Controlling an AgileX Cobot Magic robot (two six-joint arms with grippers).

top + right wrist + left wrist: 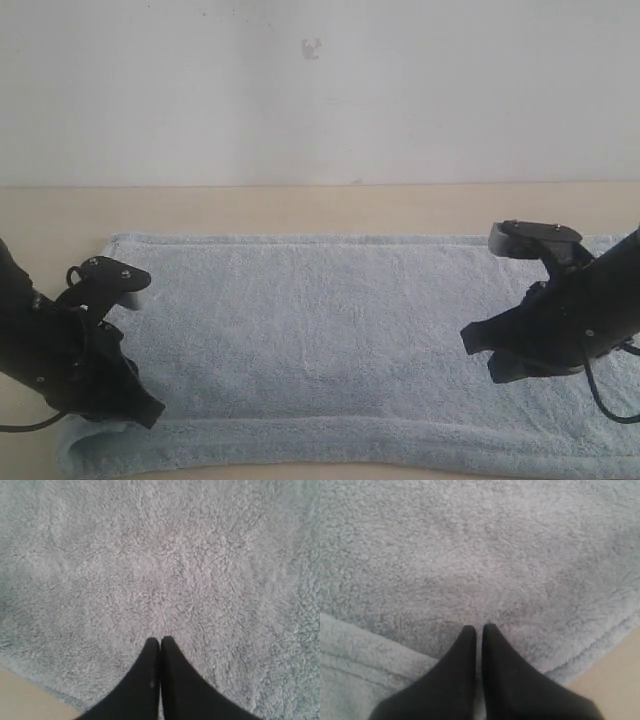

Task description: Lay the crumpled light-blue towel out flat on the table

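Item: pale light-blue fluffy terry towel (320,330), rectangular, lying spread lengthwise across the lower half of the exterior frame on a smooth beige matte counter (300,205). Its far hem runs straight. Its near long edge is doubled over in a thick fold along the bottom of the frame, fullest at lower left. Black left fingers (466,650): pressed together, the towel's folded edge pinched between them, tips over the towel pile beside a folded layer at that frame's lower left, with bare counter at lower right. Black right fingers (150,662): likewise pressed together but holding nothing, tips over plain pile, with a sliver of counter at lower left. The right fingers' contact with the pile cannot be told. Backdrop: white wall (450,90), small grey mark (311,48) at upper centre.
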